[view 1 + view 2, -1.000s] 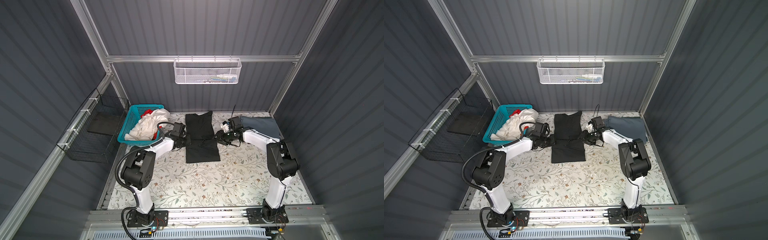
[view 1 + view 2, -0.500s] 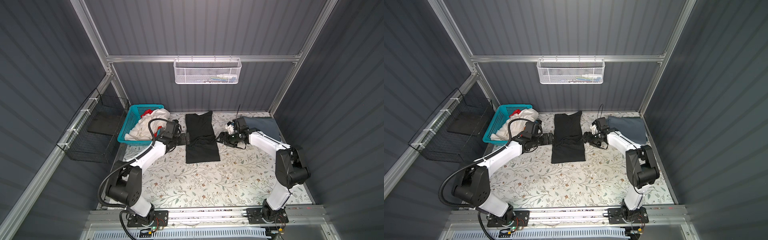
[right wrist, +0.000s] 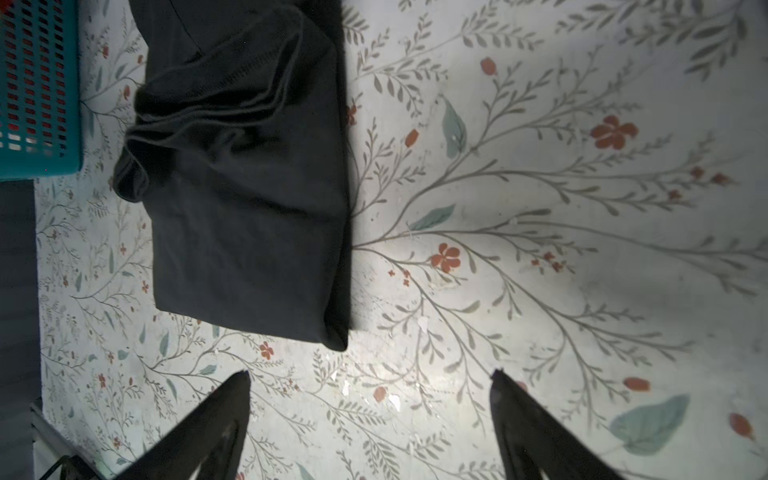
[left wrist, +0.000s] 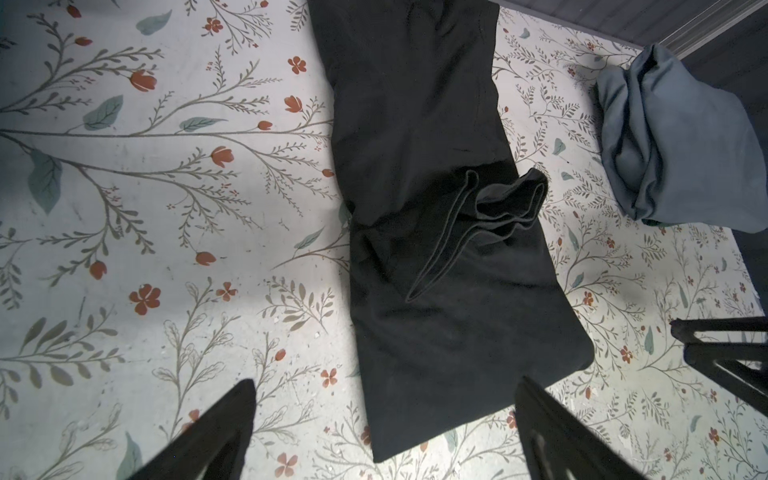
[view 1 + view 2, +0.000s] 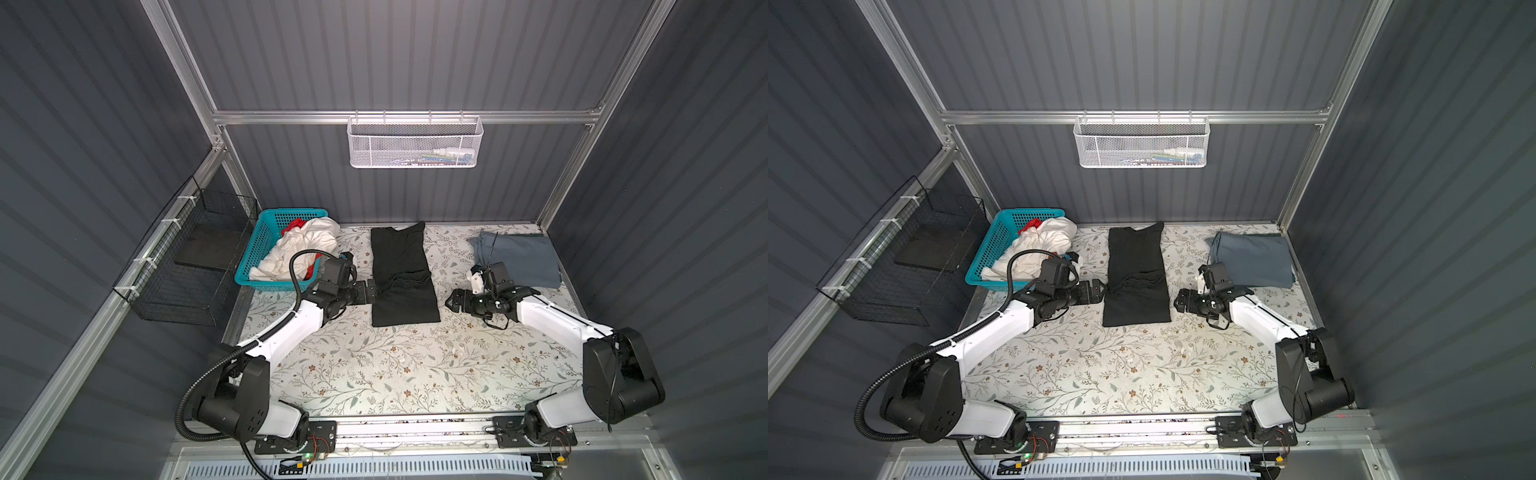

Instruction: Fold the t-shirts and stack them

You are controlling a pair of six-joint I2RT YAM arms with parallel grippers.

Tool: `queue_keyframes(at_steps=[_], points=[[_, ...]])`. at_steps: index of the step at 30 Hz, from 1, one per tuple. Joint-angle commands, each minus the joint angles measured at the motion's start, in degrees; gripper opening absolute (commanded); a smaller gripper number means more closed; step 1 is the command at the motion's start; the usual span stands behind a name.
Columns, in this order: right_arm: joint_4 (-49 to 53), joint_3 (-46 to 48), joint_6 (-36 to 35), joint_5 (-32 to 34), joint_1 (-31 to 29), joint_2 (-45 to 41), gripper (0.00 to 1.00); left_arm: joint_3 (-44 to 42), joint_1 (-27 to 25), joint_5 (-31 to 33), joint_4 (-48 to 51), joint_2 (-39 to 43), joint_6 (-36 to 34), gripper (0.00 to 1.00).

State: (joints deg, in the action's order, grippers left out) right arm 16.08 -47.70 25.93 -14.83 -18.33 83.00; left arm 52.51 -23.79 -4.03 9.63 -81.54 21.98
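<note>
Cloth folded into a long strip, the black t-shirt (image 5: 401, 278) lies mid-tabletop (image 5: 395, 365), its long axis running near to far. The doubled near half is wider and the narrower end reaches toward the far wall. The left gripper (image 5: 371, 291) sits just beside its left edge. The right gripper (image 5: 452, 301) is near its right edge but clear of it. Both pairs of jaws stand apart, empty. Farther back, the blue-grey t-shirt (image 5: 519, 259) lies folded far right. The white t-shirt (image 5: 303, 245) and red t-shirt (image 5: 293, 225) fill the teal basket (image 5: 254, 253) far left. The tabletop is floral-printed, and the walls (image 5: 374, 62) are dark and ribbed. Both wrist views show the bunched hem layers (image 4: 490, 208).
</note>
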Motion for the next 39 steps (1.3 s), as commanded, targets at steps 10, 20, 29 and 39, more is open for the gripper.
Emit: queue_keyframes(at_steps=[10,20,29,39], points=[[-4.96,7.81,0.51,8.00,-1.95,-9.19,0.90,-1.47,0.24,-4.81,-8.29,-3.97,-0.09,0.98],[-8.72,8.11,2.07,7.50,-2.02,-8.18,0.90,4.08,-2.19,-9.31,-11.27,-12.18,1.31,1.00],[-11.58,10.31,3.84,8.30,-2.06,-8.61,0.90,11.48,-6.54,-12.73,-10.04,-20.22,0.26,0.99],[-12.39,12.27,4.03,9.56,-1.98,-10.79,0.90,17.02,-9.07,-16.18,-9.38,-27.76,0.14,0.96]])
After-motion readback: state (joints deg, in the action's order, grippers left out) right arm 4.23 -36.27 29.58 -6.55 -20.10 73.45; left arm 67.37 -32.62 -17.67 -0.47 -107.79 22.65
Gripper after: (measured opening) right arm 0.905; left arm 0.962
